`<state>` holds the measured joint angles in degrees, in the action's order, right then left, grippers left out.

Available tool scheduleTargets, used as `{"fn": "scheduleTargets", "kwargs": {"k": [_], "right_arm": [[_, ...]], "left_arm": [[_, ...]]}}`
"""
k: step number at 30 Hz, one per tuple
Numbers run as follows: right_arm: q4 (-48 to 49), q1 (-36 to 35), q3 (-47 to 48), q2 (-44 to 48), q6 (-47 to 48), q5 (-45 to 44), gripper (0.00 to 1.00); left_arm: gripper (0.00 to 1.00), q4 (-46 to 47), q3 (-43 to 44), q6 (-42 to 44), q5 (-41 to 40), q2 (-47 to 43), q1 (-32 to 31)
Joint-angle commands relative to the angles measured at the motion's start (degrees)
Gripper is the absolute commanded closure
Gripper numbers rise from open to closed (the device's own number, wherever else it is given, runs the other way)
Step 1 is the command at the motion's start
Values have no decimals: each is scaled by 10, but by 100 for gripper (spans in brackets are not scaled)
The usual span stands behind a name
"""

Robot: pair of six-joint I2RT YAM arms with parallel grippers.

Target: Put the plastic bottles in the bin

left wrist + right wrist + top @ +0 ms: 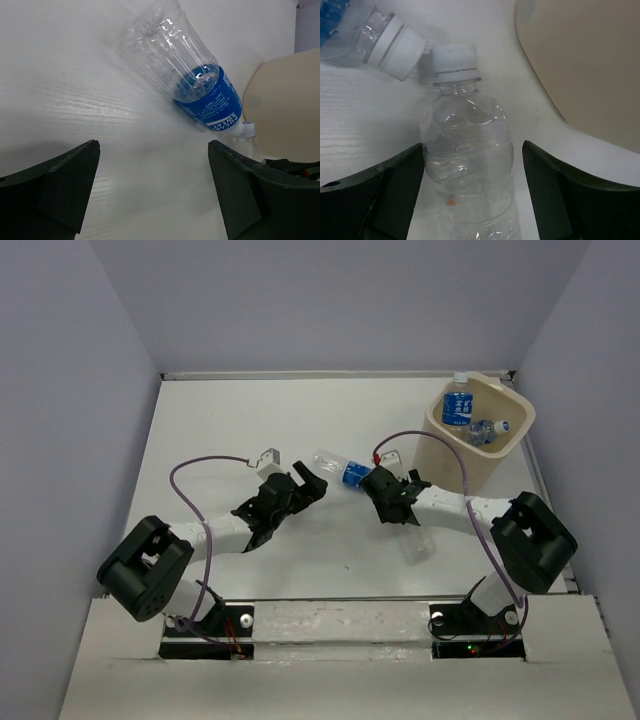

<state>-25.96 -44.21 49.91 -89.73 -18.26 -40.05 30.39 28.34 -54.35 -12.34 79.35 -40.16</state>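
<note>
A blue-labelled plastic bottle (340, 469) lies on the table between the two grippers; it also shows in the left wrist view (200, 85). My left gripper (307, 481) (154, 142) is open and empty, just short of that bottle's base. My right gripper (380, 492) (473, 145) is open, its jaws on either side of an unlabelled clear bottle (467, 165) that lies on the table, its white cap beside the labelled bottle's cap (395, 47). The cream bin (502, 443) stands at the back right and holds two bottles (458, 402) (489, 429).
The clear bottle's body lies on the table on the near side of the right arm. The bin's wall (585, 65) is close to the right of my right gripper. Grey walls close in the table on three sides.
</note>
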Motion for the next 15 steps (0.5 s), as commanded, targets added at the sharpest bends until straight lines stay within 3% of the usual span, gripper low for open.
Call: {"fn": "scheduleTargets", "kwargs": {"k": [1, 8, 11, 12, 15], "right_arm": [[-4, 4, 20, 16, -6, -2, 22], [-13, 4, 25, 16, -13, 84, 21], [-18, 4, 22, 29, -22, 116, 31], [-20, 4, 18, 36, -26, 123, 42], [-25, 4, 12, 70, -32, 158, 60]], "left_arm": [[1, 47, 38, -16, 15, 19, 3], [1, 52, 96, -14, 22, 89, 5], [1, 53, 116, -15, 21, 116, 6], [1, 52, 120, -16, 20, 123, 7], [1, 56, 132, -18, 26, 149, 10]]}}
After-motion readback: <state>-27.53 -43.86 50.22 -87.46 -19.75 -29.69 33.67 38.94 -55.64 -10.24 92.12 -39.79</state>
